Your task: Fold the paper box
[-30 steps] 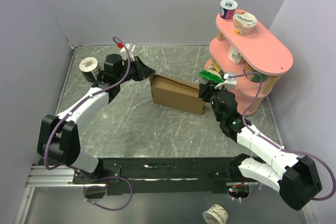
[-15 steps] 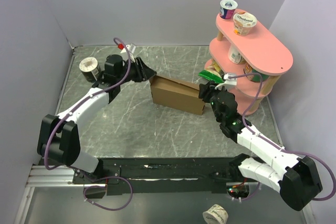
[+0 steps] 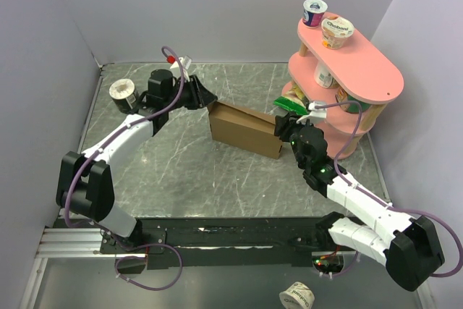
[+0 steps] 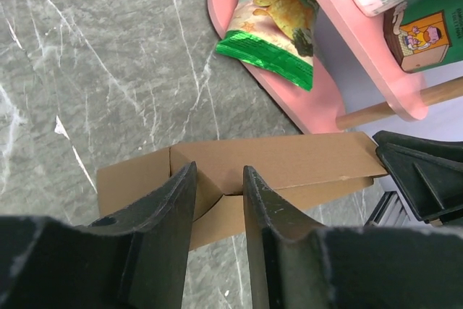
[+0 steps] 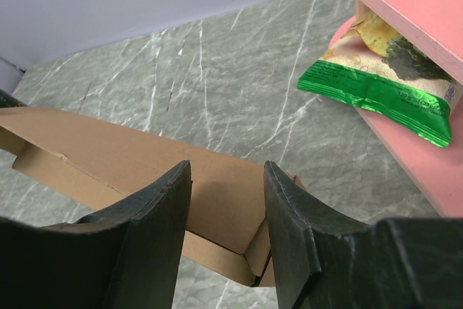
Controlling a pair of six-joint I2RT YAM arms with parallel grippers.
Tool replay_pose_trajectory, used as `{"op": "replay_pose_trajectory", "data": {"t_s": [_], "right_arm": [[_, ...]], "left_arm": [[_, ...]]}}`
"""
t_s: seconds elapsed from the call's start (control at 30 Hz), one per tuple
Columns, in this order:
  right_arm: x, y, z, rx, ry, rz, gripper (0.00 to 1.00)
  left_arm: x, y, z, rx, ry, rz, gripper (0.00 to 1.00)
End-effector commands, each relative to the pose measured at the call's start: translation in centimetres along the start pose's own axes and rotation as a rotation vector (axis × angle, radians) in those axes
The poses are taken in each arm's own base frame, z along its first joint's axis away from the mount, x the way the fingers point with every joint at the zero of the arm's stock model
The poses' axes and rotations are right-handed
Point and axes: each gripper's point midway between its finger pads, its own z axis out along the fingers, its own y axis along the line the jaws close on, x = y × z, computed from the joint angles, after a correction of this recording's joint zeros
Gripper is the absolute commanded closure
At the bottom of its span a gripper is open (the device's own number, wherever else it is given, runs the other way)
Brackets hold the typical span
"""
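Note:
The paper box (image 3: 244, 129) is a brown cardboard box, partly folded, held up above mid-table with its long top flap slanting. My left gripper (image 3: 210, 99) is at the box's left end, just touching or very near its corner. In the left wrist view the left gripper (image 4: 218, 169) has its jaws a little apart with the box's corner fold (image 4: 289, 161) just beyond the tips. My right gripper (image 3: 281, 129) is at the box's right end. In the right wrist view the right gripper (image 5: 226, 166) is closed on the box's end, holding it.
A pink three-tier shelf (image 3: 362, 70) stands at the back right with yogurt cups (image 3: 315, 12) on top and a green chip bag (image 5: 383, 92) on its lower tier, close to the right gripper. A paper cup (image 3: 121, 92) sits at the far left.
The left arm has shifted slightly toward the back and right, keeping its gripper at the box's left corner. The box and the right arm have barely moved.

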Motion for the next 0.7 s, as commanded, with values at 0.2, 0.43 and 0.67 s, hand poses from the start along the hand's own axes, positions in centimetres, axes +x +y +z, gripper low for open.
{"op": "replay_pose_trajectory", "data": {"t_s": [0.2,0.43,0.67], "right_arm": [[8.5,-5.1,-2.2,0.129,0.276,-0.178,0.48],[8.7,-5.1,-2.4,0.122,0.272,-0.168,0.48],[8.9,-5.2,-2.5,0.118,0.271,-0.166,0.48]], "left_arm": [[4.9,3.7,0.0,-0.162,0.167,-0.03,0.56],[5.2,4.0,0.4,-0.175,0.198,-0.024,0.65],[6.8,4.4,0.3,-0.194,0.252,-0.034,0.68]]}}
